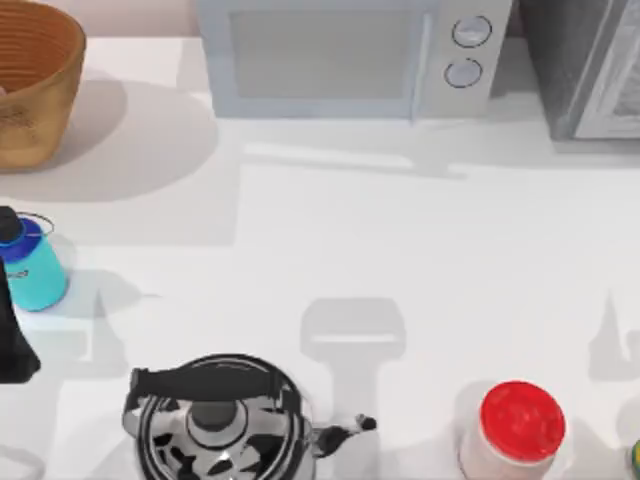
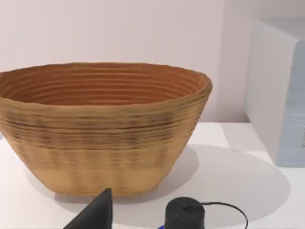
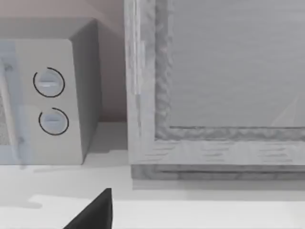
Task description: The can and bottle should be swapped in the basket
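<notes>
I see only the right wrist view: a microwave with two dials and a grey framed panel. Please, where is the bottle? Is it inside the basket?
Observer: No. The bottle stands on the table at its left side, outside the basket.
Operator: And where is the basket?
Observer: In the top view's upper left corner, left of the microwave. It stands upright, and the left wrist view does not show its floor.
Operator: Which arm is near the bottle?
Observer: The left arm, close beside the bottle at the table's left edge.
</notes>
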Controlling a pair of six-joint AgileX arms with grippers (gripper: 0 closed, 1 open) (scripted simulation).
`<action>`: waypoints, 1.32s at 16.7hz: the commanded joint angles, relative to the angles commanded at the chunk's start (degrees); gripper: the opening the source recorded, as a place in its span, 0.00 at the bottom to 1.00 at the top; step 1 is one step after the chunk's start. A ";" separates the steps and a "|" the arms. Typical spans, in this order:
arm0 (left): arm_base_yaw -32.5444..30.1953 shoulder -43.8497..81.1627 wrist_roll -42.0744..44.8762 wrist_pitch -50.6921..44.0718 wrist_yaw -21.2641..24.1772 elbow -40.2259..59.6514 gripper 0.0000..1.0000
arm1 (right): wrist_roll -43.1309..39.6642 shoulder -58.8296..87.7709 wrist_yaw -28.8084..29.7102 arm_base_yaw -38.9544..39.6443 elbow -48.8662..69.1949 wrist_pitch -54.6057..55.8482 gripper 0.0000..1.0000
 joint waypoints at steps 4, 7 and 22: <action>0.09 1.44 0.06 -0.58 0.10 1.63 1.00 | 0.00 0.00 0.00 0.00 0.00 0.00 1.00; 0.48 7.57 0.32 -3.16 0.51 8.24 1.00 | 0.00 0.00 0.00 0.00 0.00 0.00 1.00; 5.97 85.16 5.32 -38.56 4.57 81.83 1.00 | 0.00 0.00 0.00 0.00 0.00 0.00 1.00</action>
